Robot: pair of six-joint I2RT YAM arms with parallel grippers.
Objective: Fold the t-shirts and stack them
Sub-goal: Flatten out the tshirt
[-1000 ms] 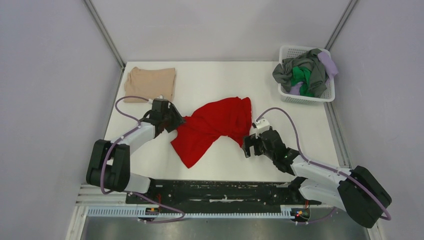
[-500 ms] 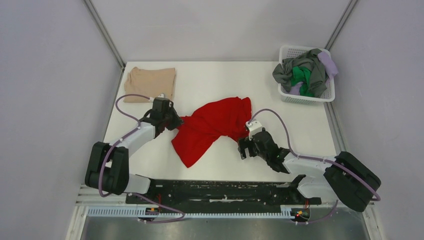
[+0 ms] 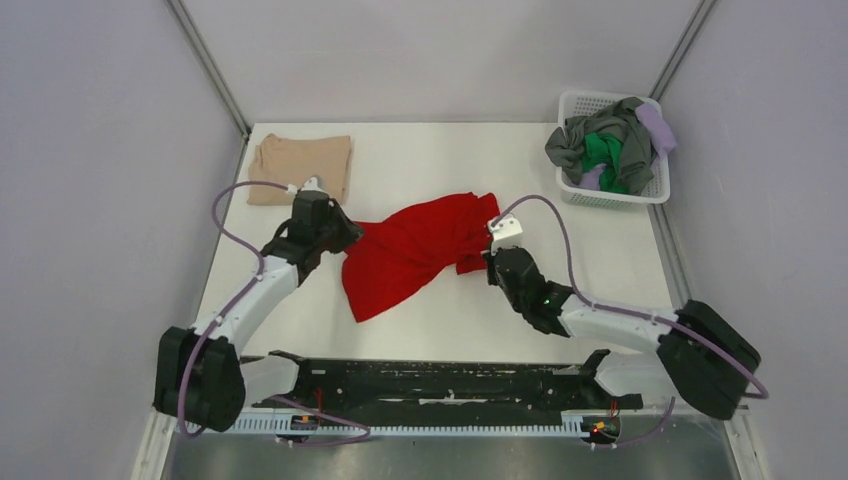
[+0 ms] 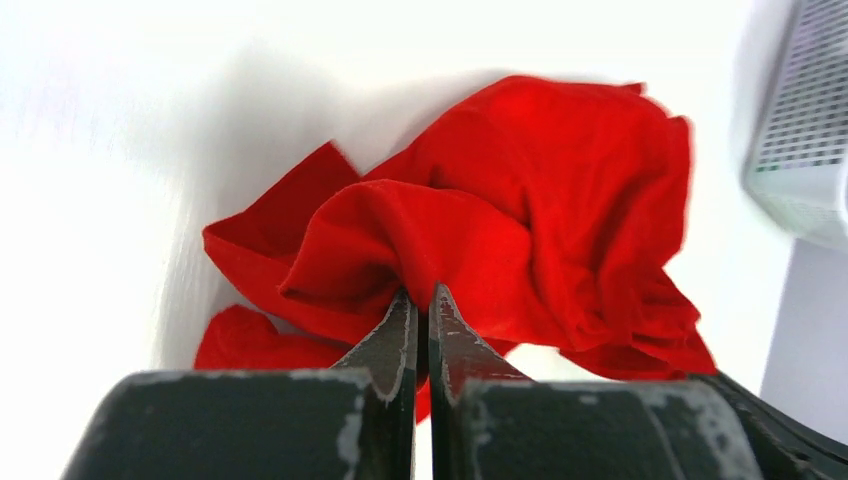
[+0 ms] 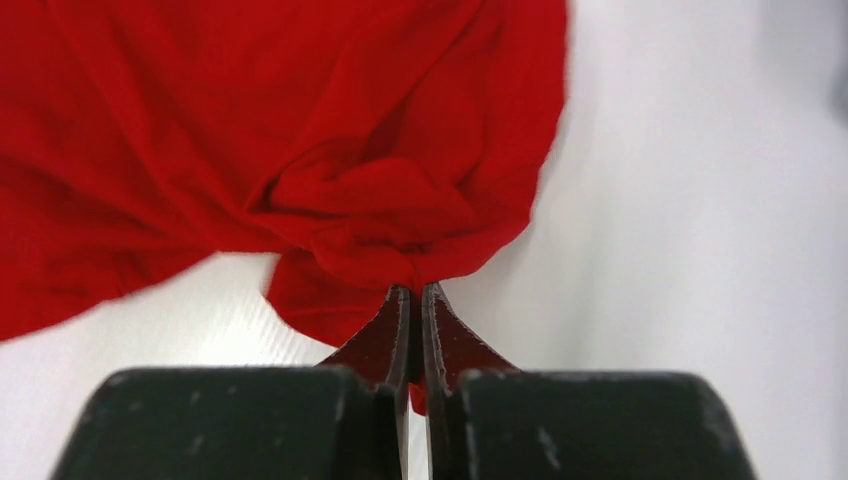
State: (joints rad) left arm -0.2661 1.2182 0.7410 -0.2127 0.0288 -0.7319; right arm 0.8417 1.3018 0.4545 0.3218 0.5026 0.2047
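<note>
A crumpled bright red t-shirt (image 3: 415, 250) lies in the middle of the white table (image 3: 440, 160). My left gripper (image 3: 350, 238) is shut on its left edge; the wrist view shows red cloth (image 4: 520, 190) pinched between the closed fingertips (image 4: 400, 330). My right gripper (image 3: 488, 258) is shut on the shirt's right edge, a bunched fold (image 5: 380, 215) caught at its tips (image 5: 440, 320). A folded beige t-shirt (image 3: 300, 165) lies flat at the back left. Grey, green and lavender t-shirts (image 3: 610, 145) are heaped in the basket.
A white mesh basket (image 3: 575, 190) stands at the table's back right corner; its wall (image 4: 800, 150) shows in the left wrist view. Grey walls close in the table on three sides. The black arm rail (image 3: 430, 380) runs along the near edge.
Both grippers have closed on the red shirt, the left first. The right arm reached forward to the shirt's right edge. The left arm moved back, and the shirt's lower flap shifted left.
</note>
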